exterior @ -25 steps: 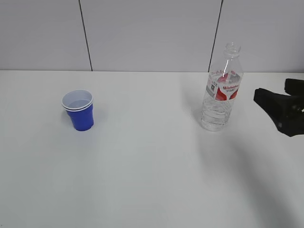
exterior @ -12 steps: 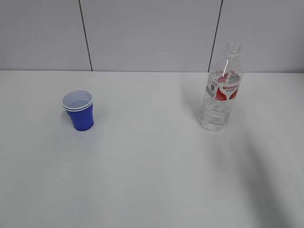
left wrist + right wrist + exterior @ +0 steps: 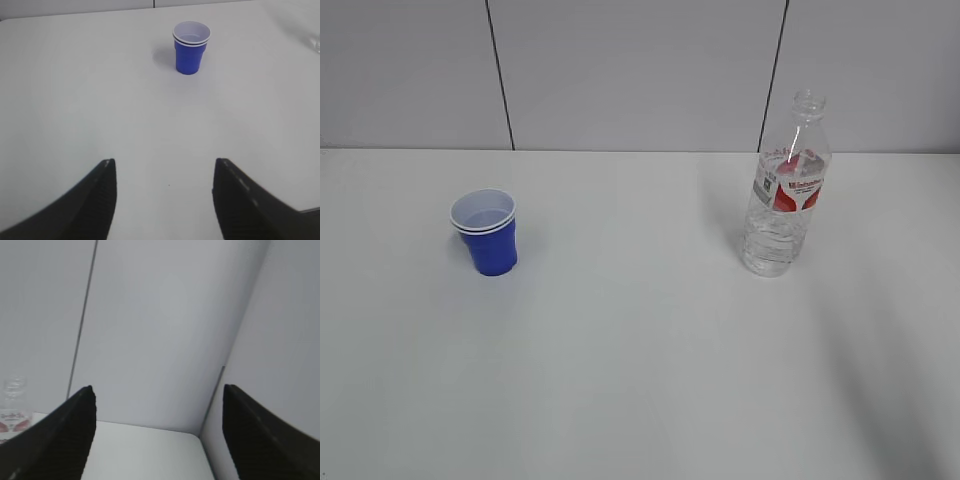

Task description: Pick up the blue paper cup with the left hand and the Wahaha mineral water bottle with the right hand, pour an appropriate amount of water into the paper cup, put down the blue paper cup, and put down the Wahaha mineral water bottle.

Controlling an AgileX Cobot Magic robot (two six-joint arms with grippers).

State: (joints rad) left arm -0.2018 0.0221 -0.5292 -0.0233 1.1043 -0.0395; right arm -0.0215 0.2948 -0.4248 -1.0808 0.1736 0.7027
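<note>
The blue paper cup [image 3: 486, 232] stands upright on the white table at the left. It also shows in the left wrist view [image 3: 190, 47], far ahead of my open, empty left gripper [image 3: 164, 170]. The Wahaha mineral water bottle [image 3: 786, 187] stands upright at the right, capless, with a red-and-white label. In the right wrist view only its top [image 3: 13, 407] shows at the left edge, beside my open, empty right gripper [image 3: 157, 392], which faces the back corner of the table. Neither gripper shows in the exterior view.
The white table [image 3: 640, 350] runs back to a grey panelled wall [image 3: 640, 70] with two dark seams. The right wrist view shows the table's far right corner [image 3: 197, 437] meeting two walls.
My right gripper, at the right edge of the exterior view a second ago, has drawn back out of view. The cup and the bottle have not moved.
</note>
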